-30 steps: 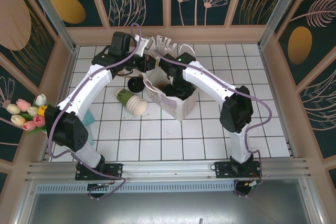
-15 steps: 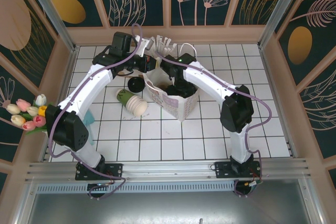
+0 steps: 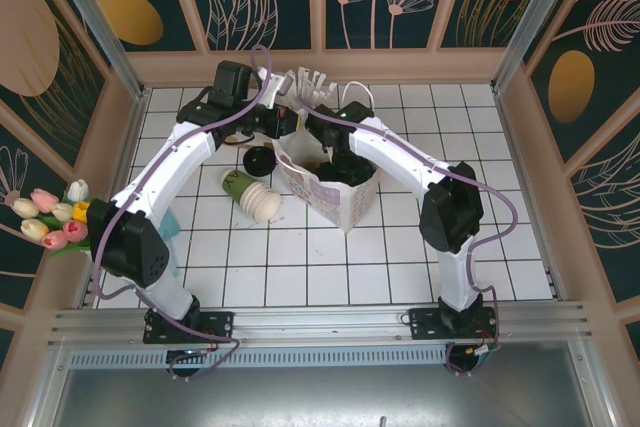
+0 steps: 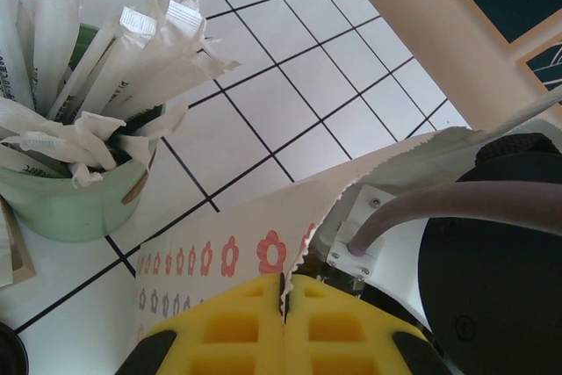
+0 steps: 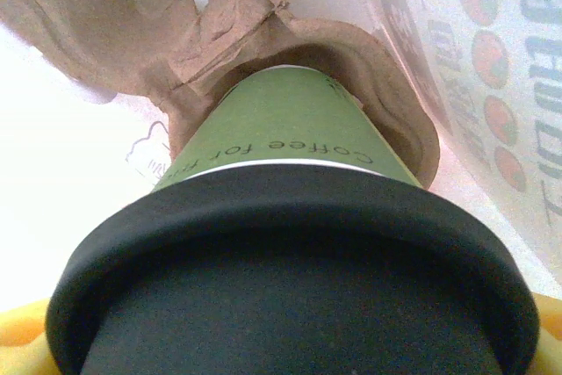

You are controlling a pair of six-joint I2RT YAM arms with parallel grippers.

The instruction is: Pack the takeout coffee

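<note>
Inside the bag [image 4: 211,252], your right gripper [image 5: 281,340] clamps the takeout coffee [image 5: 281,133], its base pointing away into the carrier [image 5: 219,50], while your left gripper [image 4: 284,309] pinches the bag's rim.

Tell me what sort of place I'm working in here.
Likely a mock café takeout counter: a lidded takeout coffee in a cardboard carrier inside a paper bag, a holder of wrapped straws, a white-tiled table.
</note>
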